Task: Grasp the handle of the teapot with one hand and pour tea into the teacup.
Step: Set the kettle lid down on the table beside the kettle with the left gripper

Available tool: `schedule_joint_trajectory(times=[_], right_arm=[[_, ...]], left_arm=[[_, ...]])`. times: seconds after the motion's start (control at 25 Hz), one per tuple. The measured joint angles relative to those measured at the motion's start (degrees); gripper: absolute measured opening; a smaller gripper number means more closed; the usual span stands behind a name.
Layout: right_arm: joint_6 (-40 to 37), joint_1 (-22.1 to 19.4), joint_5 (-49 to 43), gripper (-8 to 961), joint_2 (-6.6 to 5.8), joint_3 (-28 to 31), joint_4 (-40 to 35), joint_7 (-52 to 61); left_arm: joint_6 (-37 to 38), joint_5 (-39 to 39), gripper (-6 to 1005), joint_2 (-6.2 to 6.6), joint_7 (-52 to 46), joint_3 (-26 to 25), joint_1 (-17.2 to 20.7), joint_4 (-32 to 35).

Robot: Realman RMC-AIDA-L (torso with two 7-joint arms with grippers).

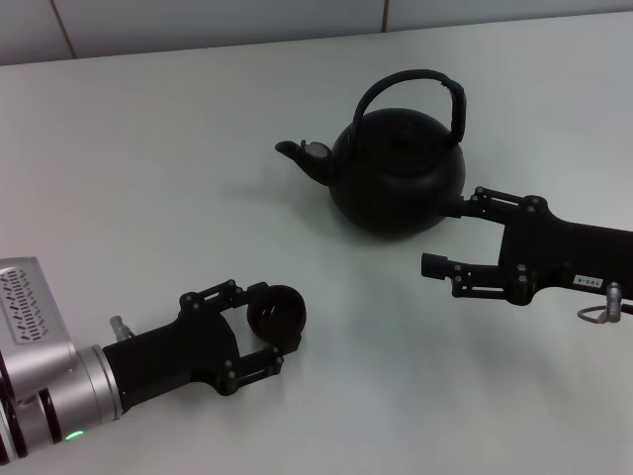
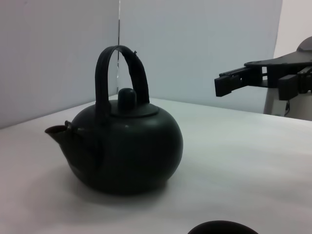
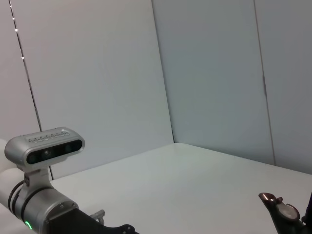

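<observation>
The matte black teapot (image 1: 396, 173) stands upright at the table's middle back, its spout (image 1: 297, 150) pointing toward my left. Its arched handle (image 1: 410, 87) rises over the lid. In the left wrist view the teapot (image 2: 126, 146) and handle (image 2: 105, 73) stand out clearly. The small black teacup (image 1: 277, 311) sits near the front left, held between the fingers of my left gripper (image 1: 277, 320), which is shut on it. Its rim (image 2: 222, 227) shows from the left wrist. My right gripper (image 1: 447, 237) is open beside the teapot's right side, both fingers clear of the pot's body.
The white table (image 1: 148, 198) runs back to a pale wall. From the left wrist, my right gripper (image 2: 258, 84) hovers right of the teapot. The right wrist view shows the spout tip (image 3: 278, 212) and my left arm's camera (image 3: 44, 146).
</observation>
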Motion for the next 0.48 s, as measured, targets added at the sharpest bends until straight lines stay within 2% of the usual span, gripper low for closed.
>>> schedule_joint_trajectory(times=[0.48], right_arm=[[0.3, 0.39, 0.08, 820, 0.0, -0.06, 0.0, 0.0]], left_arm=[[-2.23, -0.25, 686, 0.0, -0.15, 1.39, 0.08, 0.37]])
